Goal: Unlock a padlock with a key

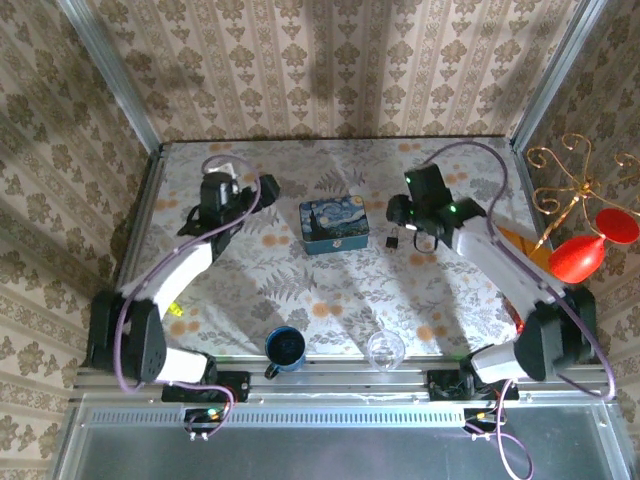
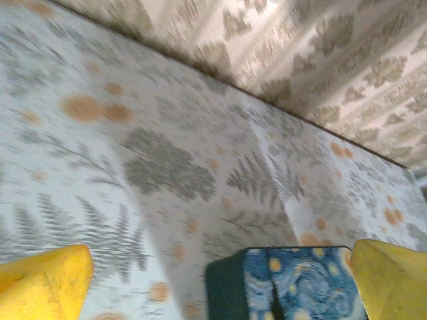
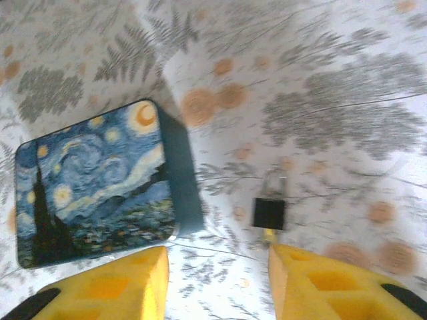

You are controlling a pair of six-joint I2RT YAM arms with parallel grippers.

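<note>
Table (image 1: 250, 290): busy floral print. Blue tin (image 3: 93, 193) sits left of centre in the right wrist view. Right gripper (image 3: 217, 260) spread, empty, at the bottom edge. Left gripper (image 2: 220, 267) also spread, empty. Padlock (image 3: 269, 212) lies flat right of centre, near the tin, apart. Risk: a descending finger clips the tiny lock and skids it into the tin. Long axis near vertical in frame, shackle up. Key: can't make out.

Starry tin (image 1: 335, 225) ctr, mug (image 1: 285, 348) & glass (image 1: 385, 349) nr front edge.
</note>
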